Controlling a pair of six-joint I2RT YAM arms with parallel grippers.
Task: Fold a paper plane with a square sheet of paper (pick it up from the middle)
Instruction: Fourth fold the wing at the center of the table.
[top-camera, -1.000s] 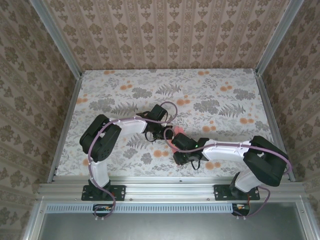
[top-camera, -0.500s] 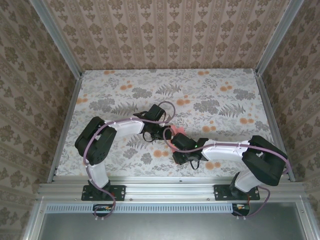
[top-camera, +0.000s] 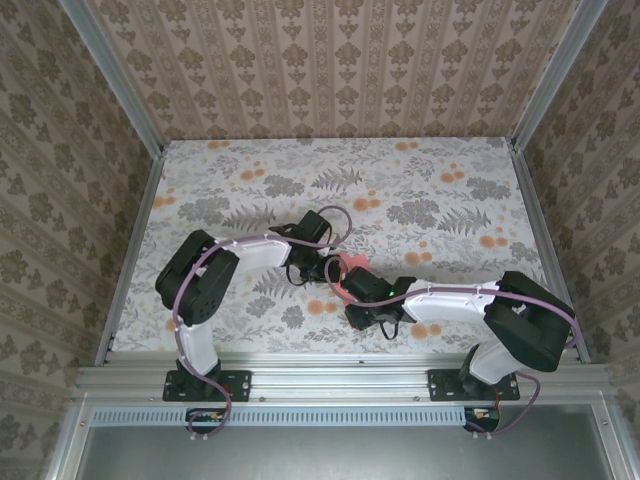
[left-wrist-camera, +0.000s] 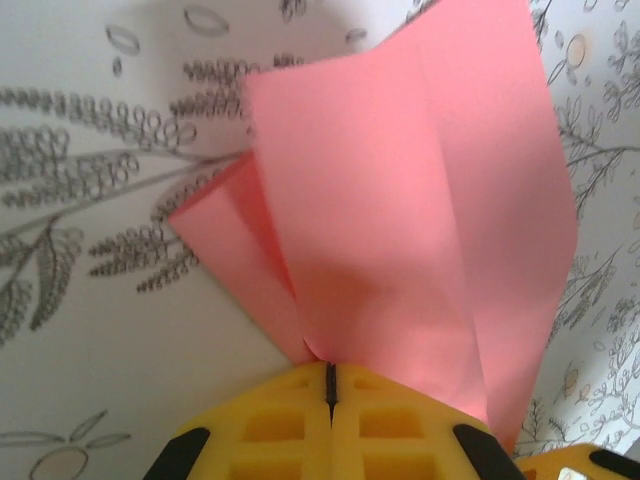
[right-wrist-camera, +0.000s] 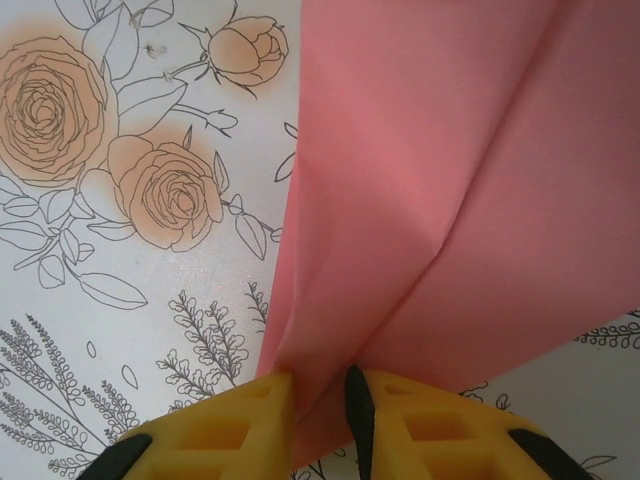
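Observation:
The square sheet of paper (top-camera: 354, 264) is salmon-pink, folded into creased layers, and held between the two grippers just above the middle of the table. My left gripper (top-camera: 322, 266) is at its left side. In the left wrist view the yellow fingers (left-wrist-camera: 280, 420) meet tightly, the left gripper (left-wrist-camera: 328, 378) shut on a pinched edge of the paper (left-wrist-camera: 420, 200), which fans away from them. My right gripper (top-camera: 350, 282) is at the sheet's near side. In the right wrist view the right gripper (right-wrist-camera: 320, 400) is shut on a puffed fold of the paper (right-wrist-camera: 450, 180) that fills a narrow gap.
The table (top-camera: 450, 180) has a white cloth printed with grey leaves and orange flowers. Metal rails (top-camera: 130, 240) and patterned walls close it in on three sides. Both arms reach inward, their elbows near the front edge.
The right gripper's jaws have narrowed slightly on the fold. The left arm's elbow has shifted a little, and the paper stays at the same spot.

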